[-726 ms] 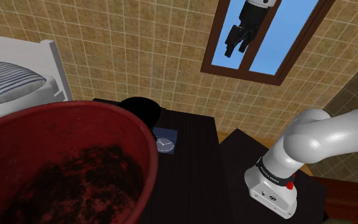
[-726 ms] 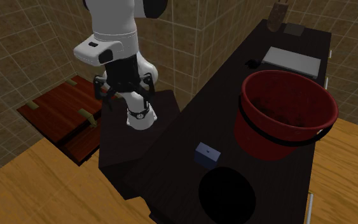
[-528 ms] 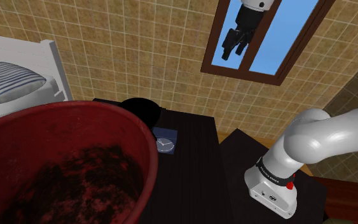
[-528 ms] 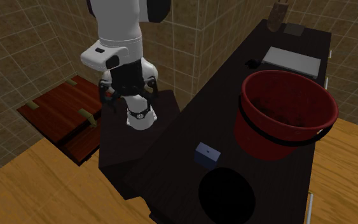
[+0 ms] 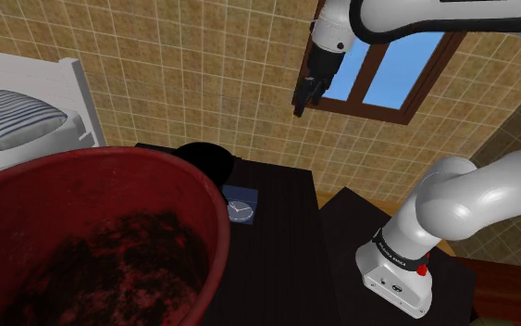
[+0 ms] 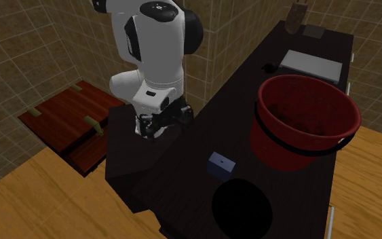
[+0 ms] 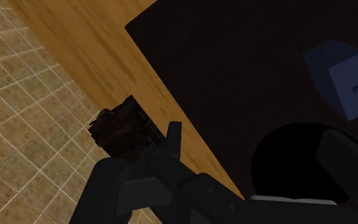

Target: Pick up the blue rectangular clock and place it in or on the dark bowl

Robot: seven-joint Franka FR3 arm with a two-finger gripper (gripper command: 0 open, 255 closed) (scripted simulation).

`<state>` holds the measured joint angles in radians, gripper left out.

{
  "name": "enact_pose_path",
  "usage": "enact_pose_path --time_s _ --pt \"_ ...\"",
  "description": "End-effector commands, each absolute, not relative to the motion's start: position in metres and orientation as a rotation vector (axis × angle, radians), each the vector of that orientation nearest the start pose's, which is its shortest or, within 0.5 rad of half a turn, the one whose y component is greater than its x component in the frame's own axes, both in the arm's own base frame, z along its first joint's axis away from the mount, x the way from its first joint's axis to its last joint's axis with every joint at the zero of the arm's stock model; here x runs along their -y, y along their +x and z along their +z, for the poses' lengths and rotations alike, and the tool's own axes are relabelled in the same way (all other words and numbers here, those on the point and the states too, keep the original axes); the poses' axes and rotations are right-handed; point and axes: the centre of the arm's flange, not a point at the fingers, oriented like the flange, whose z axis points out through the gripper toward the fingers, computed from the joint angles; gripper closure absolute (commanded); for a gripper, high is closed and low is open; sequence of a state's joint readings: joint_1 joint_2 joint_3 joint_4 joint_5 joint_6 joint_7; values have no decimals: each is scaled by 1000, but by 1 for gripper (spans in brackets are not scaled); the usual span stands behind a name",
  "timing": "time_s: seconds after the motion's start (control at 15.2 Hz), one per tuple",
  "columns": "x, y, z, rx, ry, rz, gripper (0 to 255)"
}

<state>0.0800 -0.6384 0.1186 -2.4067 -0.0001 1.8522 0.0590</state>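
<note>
The blue rectangular clock [image 5: 241, 206] [image 6: 220, 163] stands upright on the dark table [image 6: 189, 183], between the red bucket and the dark bowl [image 5: 207, 159] [image 6: 242, 208]. My gripper [image 5: 301, 104] [image 6: 166, 122] hangs high above the table's edge nearest the stand, well apart from the clock. In the wrist view the clock [image 7: 343, 76] and the bowl [image 7: 295, 159] lie ahead of the gripper [image 7: 254, 135]. Its black fingers [image 7: 173, 137] stand apart, open, with nothing held between them.
A big red bucket [image 6: 304, 119] [image 5: 82, 241] with dark contents stands on the table beside the clock. A grey flat slab [image 6: 311, 64] lies at the table's far end. A reddish wooden board [image 6: 67, 122] and a small dark box [image 7: 123, 130] are on the floor. A bed [image 5: 18, 111] stands beyond the table.
The arm has swung over and down: the gripper moved left and lower in the shoulder view, and right, toward the table edge, in the second exterior view. Clock and bowl have not moved.
</note>
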Motion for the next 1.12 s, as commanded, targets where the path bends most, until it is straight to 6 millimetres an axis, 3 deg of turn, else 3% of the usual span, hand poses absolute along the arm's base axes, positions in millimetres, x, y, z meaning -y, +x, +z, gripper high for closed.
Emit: enact_pose_path --time_s 0.0,0.53,1.06 --pt "-96 364 520 254 -3184 -131 0" --pt "-163 377 443 500 -3133 -84 0" --pt "-232 378 367 739 -3064 -37 0"
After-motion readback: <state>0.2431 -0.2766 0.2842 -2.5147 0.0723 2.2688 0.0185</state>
